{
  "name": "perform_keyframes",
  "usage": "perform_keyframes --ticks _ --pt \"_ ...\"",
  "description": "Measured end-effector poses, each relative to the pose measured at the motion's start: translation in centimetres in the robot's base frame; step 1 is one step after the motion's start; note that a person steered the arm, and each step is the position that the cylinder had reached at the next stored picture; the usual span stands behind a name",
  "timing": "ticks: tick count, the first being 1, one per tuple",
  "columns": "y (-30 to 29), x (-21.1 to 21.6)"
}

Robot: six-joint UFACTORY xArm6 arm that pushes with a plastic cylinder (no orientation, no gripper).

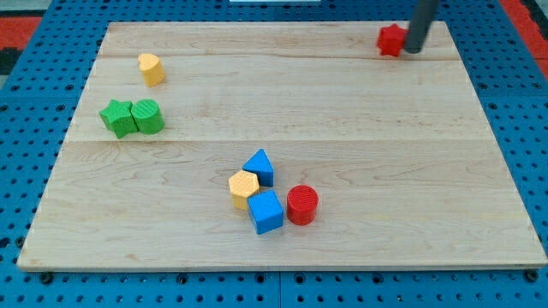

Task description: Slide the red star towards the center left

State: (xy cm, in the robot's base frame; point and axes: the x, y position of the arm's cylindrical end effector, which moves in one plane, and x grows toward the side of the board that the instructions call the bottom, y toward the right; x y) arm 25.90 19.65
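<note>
The red star [390, 39] lies near the view's top right on the wooden board [282, 94]. My tip [412, 50] stands just to the right of the red star, touching or almost touching it. The rod rises out of the view's top edge.
A yellow block [151, 68] sits at the upper left. A green star [117, 117] and a green cylinder [148, 116] touch at the left. Near the bottom middle cluster a blue triangle [259, 166], a yellow hexagon [244, 188], a blue cube [266, 211] and a red cylinder [301, 204].
</note>
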Motion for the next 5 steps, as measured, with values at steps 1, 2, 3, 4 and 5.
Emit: perform_keyframes --ticks 1,2,3,4,5 --pt "5.0 -3.3" --pt "-1.4 -3.2" --pt "-15.0 2.7" --pt "-18.7 5.6" --pt "-19.2 4.7"
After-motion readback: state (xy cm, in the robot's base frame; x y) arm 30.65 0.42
